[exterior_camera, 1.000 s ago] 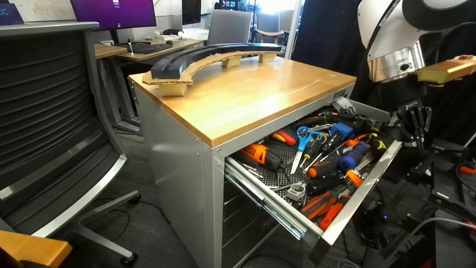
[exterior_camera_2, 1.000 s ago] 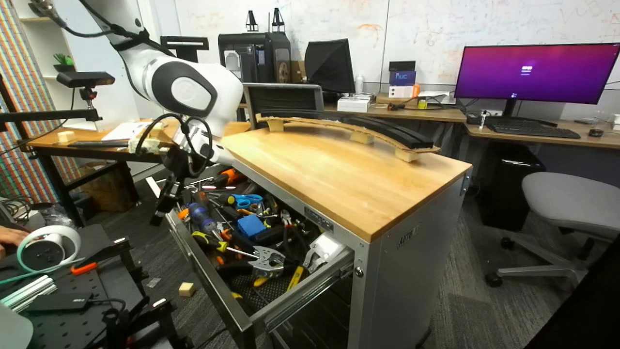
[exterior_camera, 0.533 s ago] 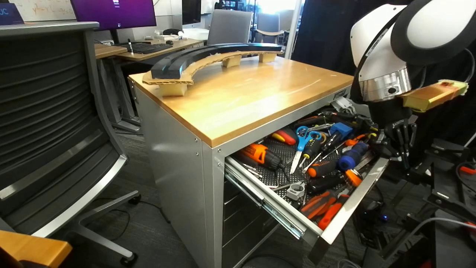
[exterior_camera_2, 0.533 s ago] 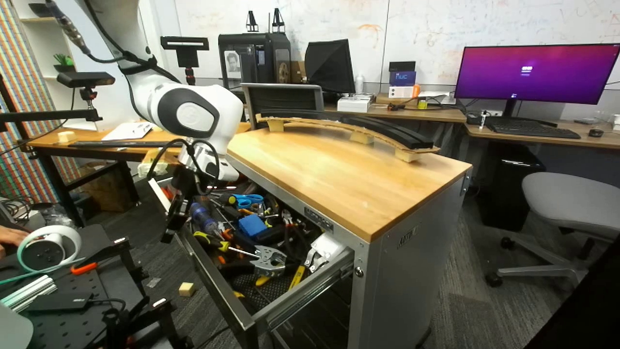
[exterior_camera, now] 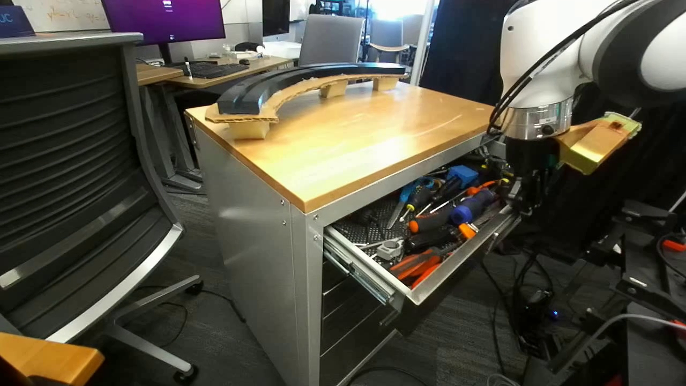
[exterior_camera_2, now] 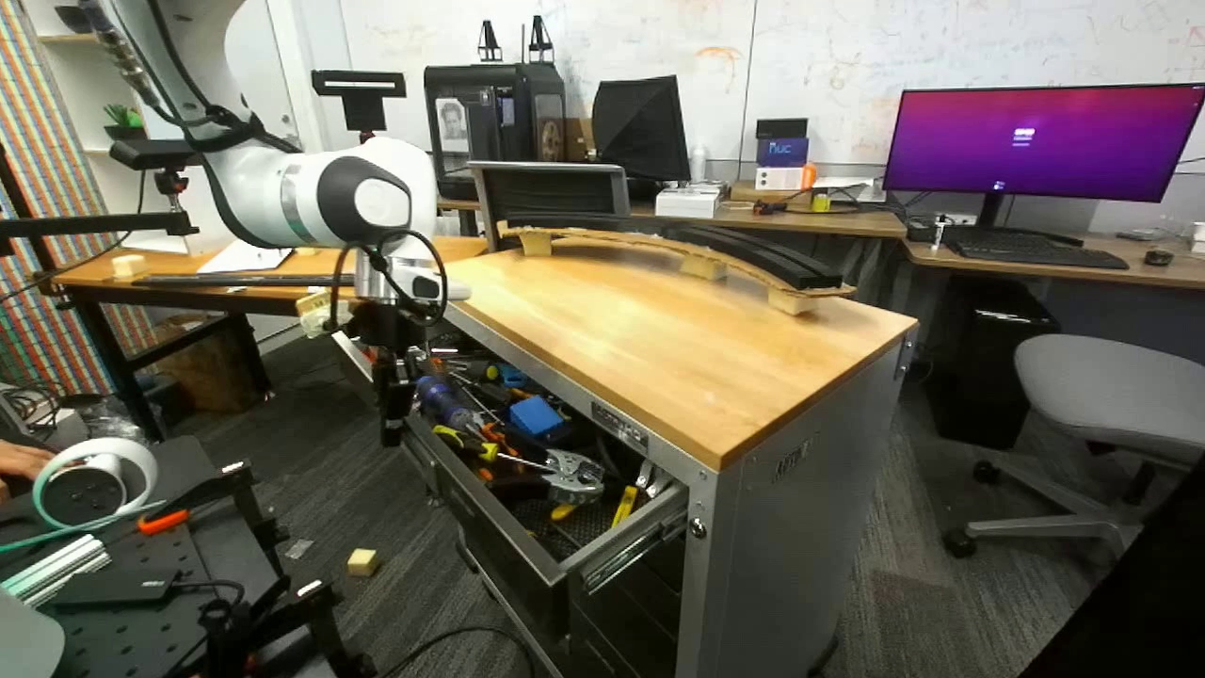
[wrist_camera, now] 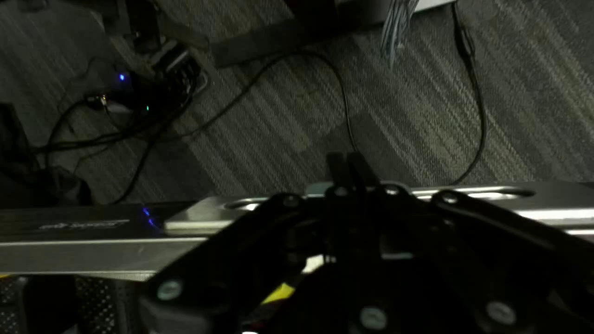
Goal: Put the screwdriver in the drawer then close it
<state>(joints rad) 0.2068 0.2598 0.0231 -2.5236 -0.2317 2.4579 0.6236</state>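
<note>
The grey metal drawer, topmost in the cabinet, is partly open in both exterior views; its pale front rim (exterior_camera: 464, 254) also shows in an exterior view (exterior_camera_2: 499, 513) and in the wrist view (wrist_camera: 88, 257). A small black screwdriver with a yellow collar (exterior_camera: 419, 197) lies inside among many tools. My gripper (exterior_camera: 528, 208) is at the outer side of the drawer front, pointing down, also in an exterior view (exterior_camera_2: 391, 428). In the wrist view its fingertips (wrist_camera: 346, 160) are together with a thin gap and nothing between them. They reach past the front by the handle.
The drawer holds orange-handled tools (exterior_camera: 420, 266), a blue-handled tool (exterior_camera: 474, 206) and a blue block (exterior_camera_2: 536, 414). A black curved track (exterior_camera: 316, 75) sits on the wooden top (exterior_camera: 370, 134). A dark cart (exterior_camera_2: 141, 565) stands opposite the drawer. Cables lie on the floor.
The drawer has slid inward toward the cabinet and is less open. My gripper has come down to the drawer front and moved inward with it.
</note>
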